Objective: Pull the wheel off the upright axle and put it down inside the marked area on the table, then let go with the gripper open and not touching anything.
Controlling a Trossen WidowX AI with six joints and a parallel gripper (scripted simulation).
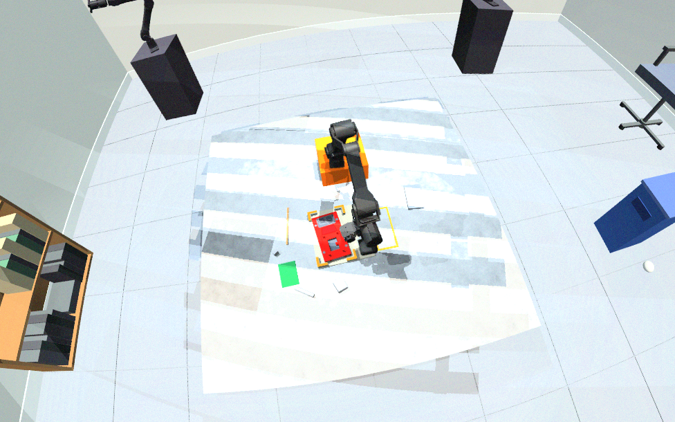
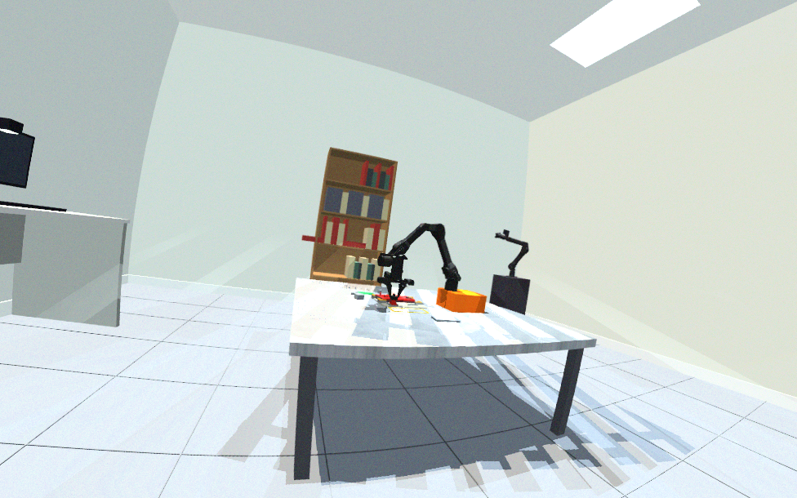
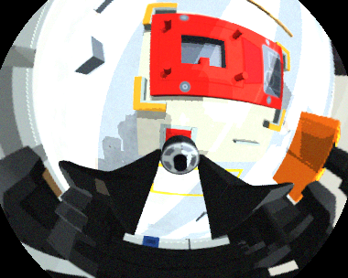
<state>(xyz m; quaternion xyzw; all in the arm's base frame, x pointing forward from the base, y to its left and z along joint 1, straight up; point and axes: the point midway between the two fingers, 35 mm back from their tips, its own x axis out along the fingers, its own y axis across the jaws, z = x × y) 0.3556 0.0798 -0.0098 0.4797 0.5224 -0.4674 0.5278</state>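
Observation:
My gripper points down and is shut on the wheel. The wheel has a black tyre and a silver rim, and sits between the fingertips. A red block shows just behind the wheel, low on the table. The upright axle is hidden, so I cannot tell whether the wheel is still around it. The marked area is a yellow outline, beside the wheel. In the top view the arm hides the wheel and part of the outline.
A red panel with upright pegs lies beside the gripper between yellow corner brackets. The orange arm base stands farther back. A green sheet, a thin orange strip and a grey block also lie on the table.

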